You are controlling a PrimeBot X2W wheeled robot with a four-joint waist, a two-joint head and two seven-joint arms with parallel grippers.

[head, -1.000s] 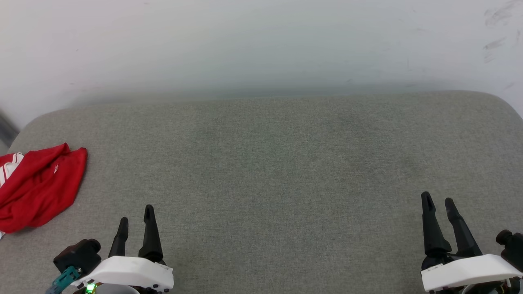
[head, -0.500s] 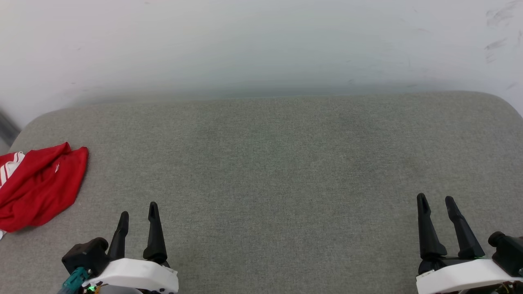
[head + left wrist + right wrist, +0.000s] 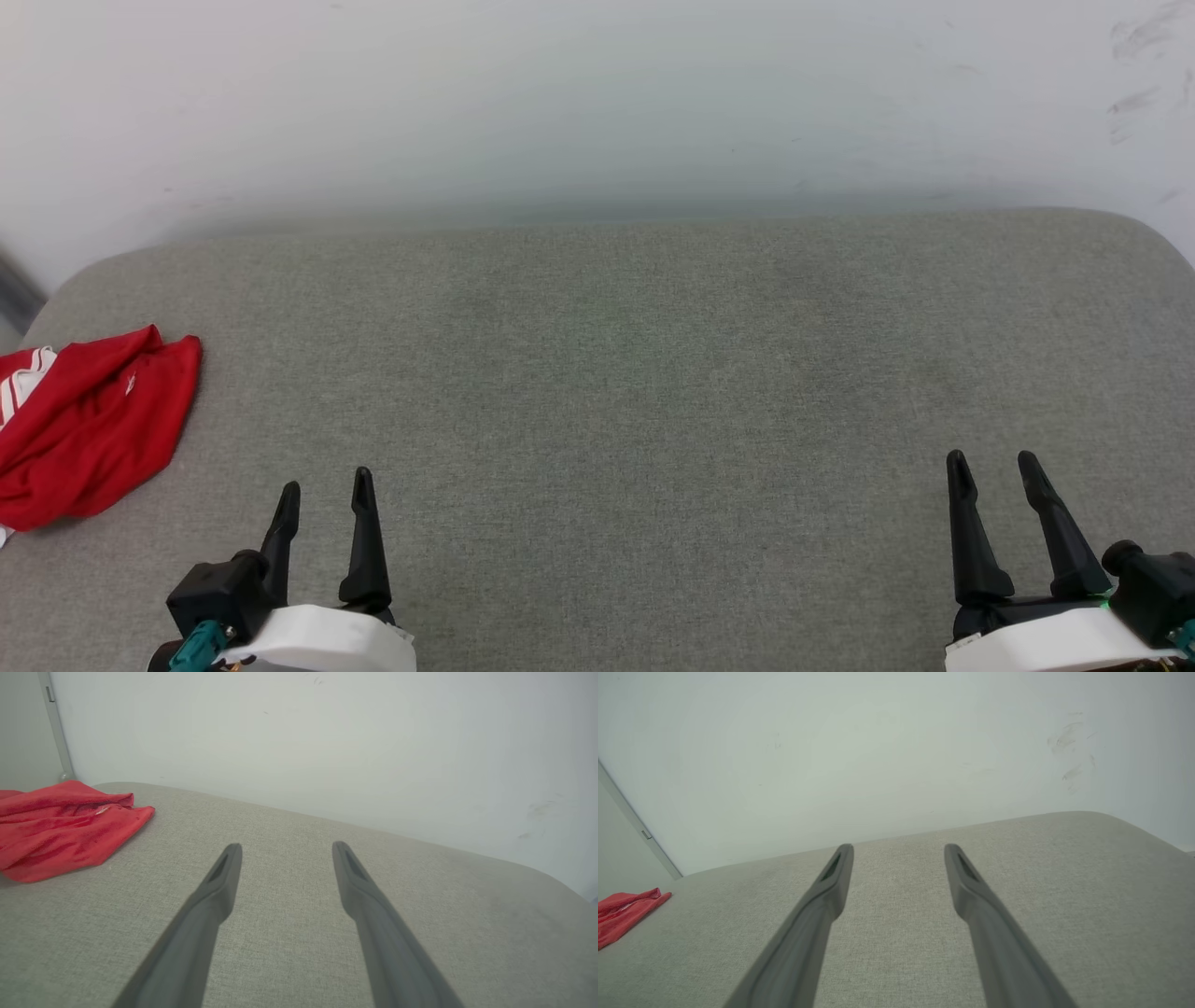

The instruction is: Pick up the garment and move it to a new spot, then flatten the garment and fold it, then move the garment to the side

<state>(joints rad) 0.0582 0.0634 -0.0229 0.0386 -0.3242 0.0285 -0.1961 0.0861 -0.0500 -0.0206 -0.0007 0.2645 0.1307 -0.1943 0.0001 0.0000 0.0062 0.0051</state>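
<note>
A pale wall [image 3: 597,93] is seen at the back, and below it the grey fabric-covered tabletop [image 3: 616,373] is spread right across the head view. The garment [image 3: 89,429] is found at the tabletop's left edge, bunched in a red heap with a strip of white striped trim showing; part of it is cut off by the frame, and no print can be made out. At the tabletop's near edge, toward its left corner, the left tool [image 3: 327,479] is held wide, with nothing between its fingers. Toward the tabletop's near right corner the right tool [image 3: 991,455] is held just as wide and just as empty. Nothing is gripped yet, so the first step is judged to be in hand: the pick-up. For the next move, the left tool would need to be carried over to the tabletop's left edge, lowered onto the heap and closed on a raised fold, so that cloth is pinched and not the covering beneath.
</note>
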